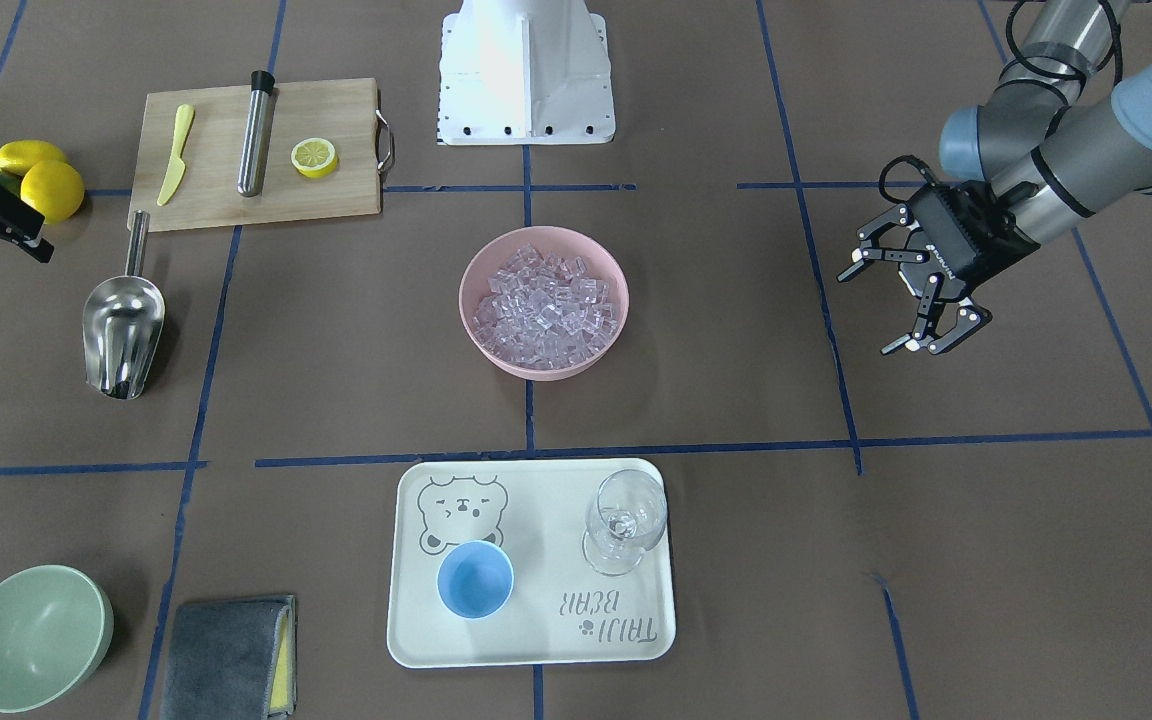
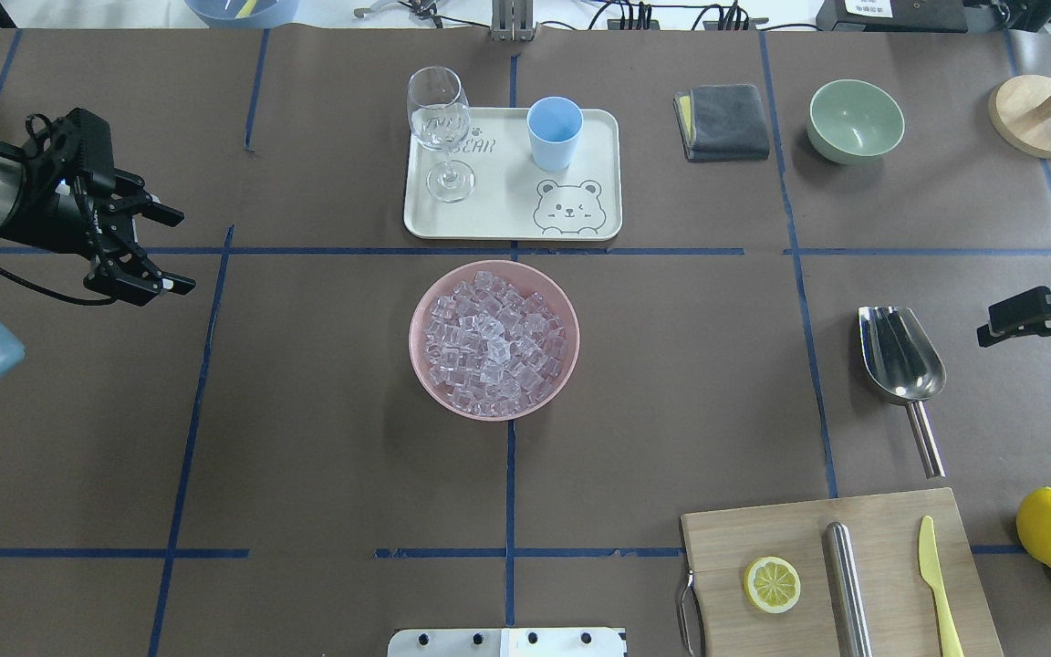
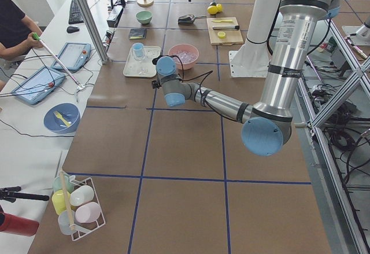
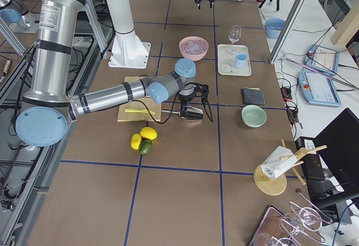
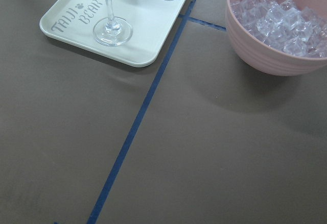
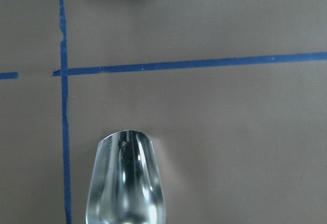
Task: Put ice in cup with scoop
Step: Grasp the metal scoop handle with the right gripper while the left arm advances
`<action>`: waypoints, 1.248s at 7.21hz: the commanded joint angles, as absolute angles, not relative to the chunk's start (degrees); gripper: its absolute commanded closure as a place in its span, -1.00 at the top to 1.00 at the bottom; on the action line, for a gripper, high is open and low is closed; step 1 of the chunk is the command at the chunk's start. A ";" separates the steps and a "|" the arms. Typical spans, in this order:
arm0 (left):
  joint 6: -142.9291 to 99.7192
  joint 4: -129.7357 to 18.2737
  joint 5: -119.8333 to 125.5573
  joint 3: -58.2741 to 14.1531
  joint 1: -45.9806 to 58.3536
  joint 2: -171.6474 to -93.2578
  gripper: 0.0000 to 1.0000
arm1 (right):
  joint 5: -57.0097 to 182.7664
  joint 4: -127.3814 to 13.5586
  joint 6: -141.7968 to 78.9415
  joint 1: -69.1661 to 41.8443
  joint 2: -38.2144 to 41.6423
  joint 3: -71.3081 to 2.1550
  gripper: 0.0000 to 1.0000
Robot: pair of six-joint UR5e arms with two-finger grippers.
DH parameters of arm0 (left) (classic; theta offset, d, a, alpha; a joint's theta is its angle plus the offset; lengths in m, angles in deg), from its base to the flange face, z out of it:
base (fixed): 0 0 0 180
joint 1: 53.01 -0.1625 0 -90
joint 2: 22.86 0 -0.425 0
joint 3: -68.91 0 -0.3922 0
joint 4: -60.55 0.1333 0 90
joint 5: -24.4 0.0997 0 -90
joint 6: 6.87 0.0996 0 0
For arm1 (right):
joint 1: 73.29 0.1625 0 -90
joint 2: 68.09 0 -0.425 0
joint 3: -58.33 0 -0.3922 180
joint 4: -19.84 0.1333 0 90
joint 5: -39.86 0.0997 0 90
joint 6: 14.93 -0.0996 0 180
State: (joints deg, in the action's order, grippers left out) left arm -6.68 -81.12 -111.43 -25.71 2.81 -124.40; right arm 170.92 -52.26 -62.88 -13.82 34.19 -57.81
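Note:
The steel scoop (image 1: 123, 325) lies on the table at my right side, trough towards the far edge; it also shows in the overhead view (image 2: 900, 356) and in the right wrist view (image 6: 125, 183). My right gripper (image 2: 1050, 315) hovers just beside and above it, open and empty. The ice (image 2: 494, 342) fills a pink bowl (image 2: 416, 338) at the table's middle. The light-blue cup (image 2: 554, 132) stands empty on a white tray (image 2: 489, 219). My left gripper (image 2: 183, 253) is open and empty, far left of the bowl.
A wine glass (image 2: 442, 128) stands on the tray beside the cup. A wooden board (image 2: 881, 520) holds a lemon half (image 2: 772, 584), a steel tube (image 2: 845, 584) and a yellow knife (image 2: 936, 584). Lemons (image 2: 1050, 529), a green bowl (image 2: 856, 119) and a grey cloth (image 2: 724, 120) lie to the right.

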 commanded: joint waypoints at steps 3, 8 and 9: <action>-6.61 -81.13 -111.40 -25.49 2.63 -124.63 1.00 | 154.43 -36.46 -81.25 -35.19 38.79 -54.73 1.00; -6.61 -81.04 -111.40 -25.13 2.54 -124.72 1.00 | 153.94 -33.95 -81.46 -36.90 36.23 -50.21 0.87; -6.61 -81.13 -111.40 -25.05 2.54 -124.72 1.00 | 153.94 -33.95 -81.46 -37.17 36.23 -50.30 0.61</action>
State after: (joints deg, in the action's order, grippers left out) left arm -6.61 -81.08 -111.39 -25.11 2.55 -124.72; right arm 153.95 -33.92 -81.44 -36.84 36.31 -50.38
